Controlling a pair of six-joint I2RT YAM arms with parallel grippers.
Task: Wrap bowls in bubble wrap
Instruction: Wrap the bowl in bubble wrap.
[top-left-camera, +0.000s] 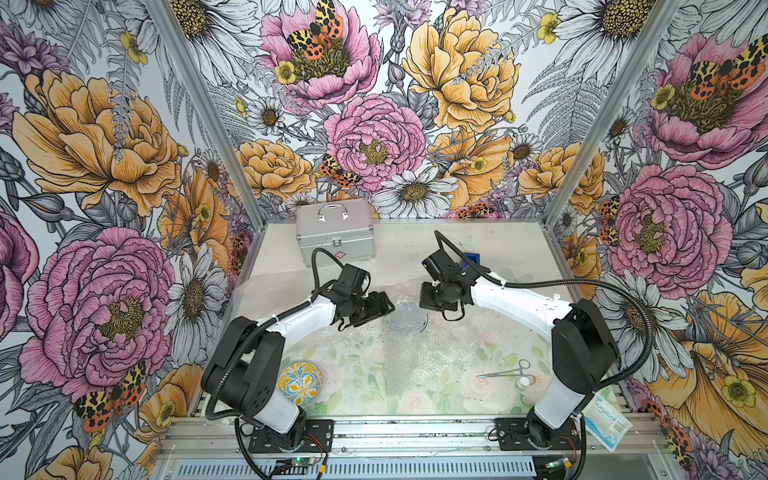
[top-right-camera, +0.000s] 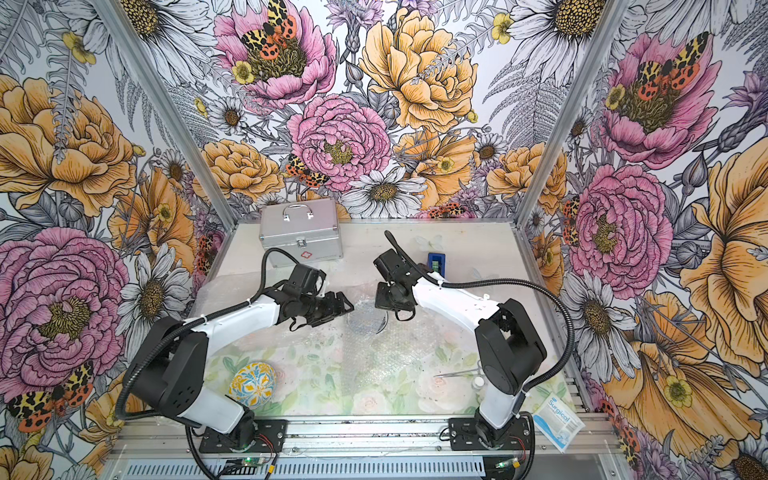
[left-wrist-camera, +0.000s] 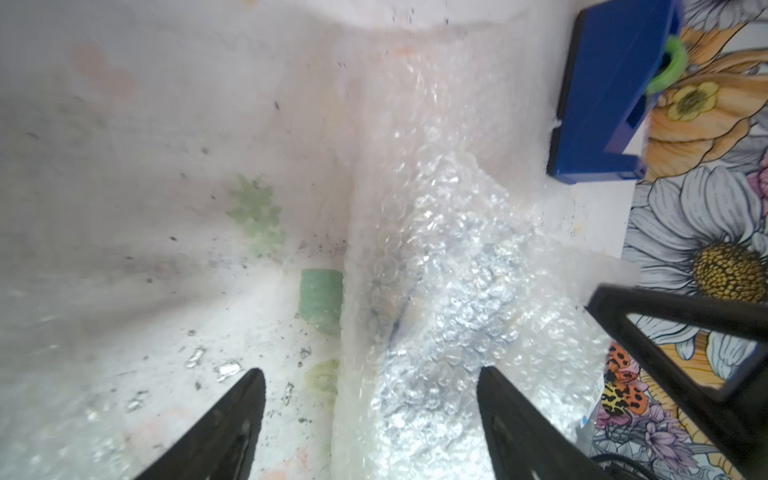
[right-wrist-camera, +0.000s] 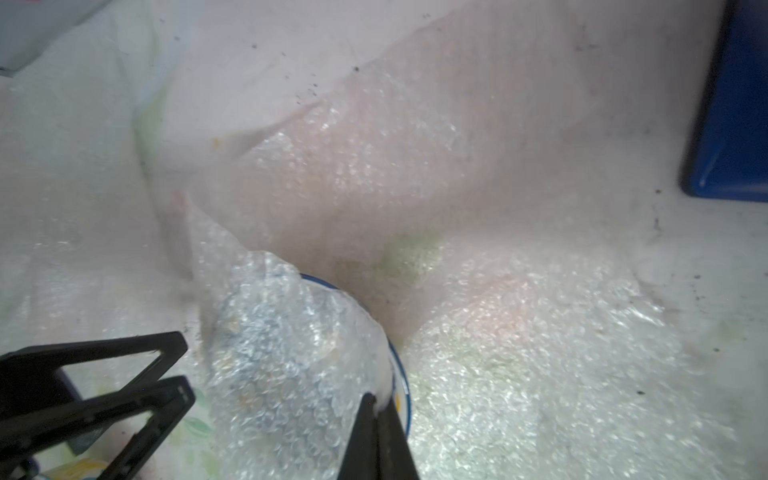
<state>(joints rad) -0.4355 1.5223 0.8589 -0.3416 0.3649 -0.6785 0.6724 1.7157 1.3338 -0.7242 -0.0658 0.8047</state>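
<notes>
One patterned blue and yellow bowl (top-left-camera: 300, 381) (top-right-camera: 252, 384) sits bare at the front left, beside the left arm's base. Another bowl (top-left-camera: 405, 320) (top-right-camera: 368, 322) stands mid-table under folded bubble wrap (top-left-camera: 436, 345) (right-wrist-camera: 291, 361), with only its blue rim (right-wrist-camera: 405, 386) showing. My right gripper (right-wrist-camera: 378, 401) (top-left-camera: 430, 311) is shut on a pinched edge of the wrap at that rim. My left gripper (left-wrist-camera: 371, 374) (top-left-camera: 384, 305) is open just left of the covered bowl, its fingers astride the wrap's fold (left-wrist-camera: 436, 332) and holding nothing.
A silver metal case (top-left-camera: 334, 237) stands at the back left. A blue tape dispenser (top-left-camera: 471, 258) (left-wrist-camera: 611, 95) is behind the right wrist. Forceps (top-left-camera: 505, 370) and a small vial (top-left-camera: 524, 381) lie front right. A surgical packet (top-left-camera: 606, 417) sits by the right base.
</notes>
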